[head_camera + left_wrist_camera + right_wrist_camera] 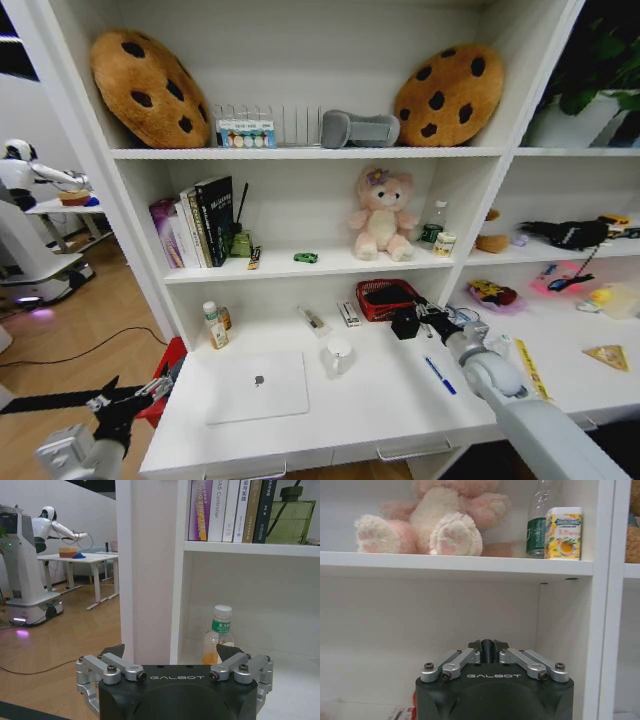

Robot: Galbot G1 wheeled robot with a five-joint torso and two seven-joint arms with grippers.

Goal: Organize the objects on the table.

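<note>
A slim silver laptop lies closed on the white table, toward its left front. A blue pen lies on the tabletop right of centre, beside my right forearm. A tiny green toy car sits on the shelf above. My right gripper hovers at the back of the desk next to a red basket, its fingers shut with nothing visible between them. My left gripper hangs off the table's left end, open and holding nothing.
A white cup, a small bottle and a small box stand on the desk. Books, a pink plush bear and cookie cushions fill the shelves. Another robot stands far left.
</note>
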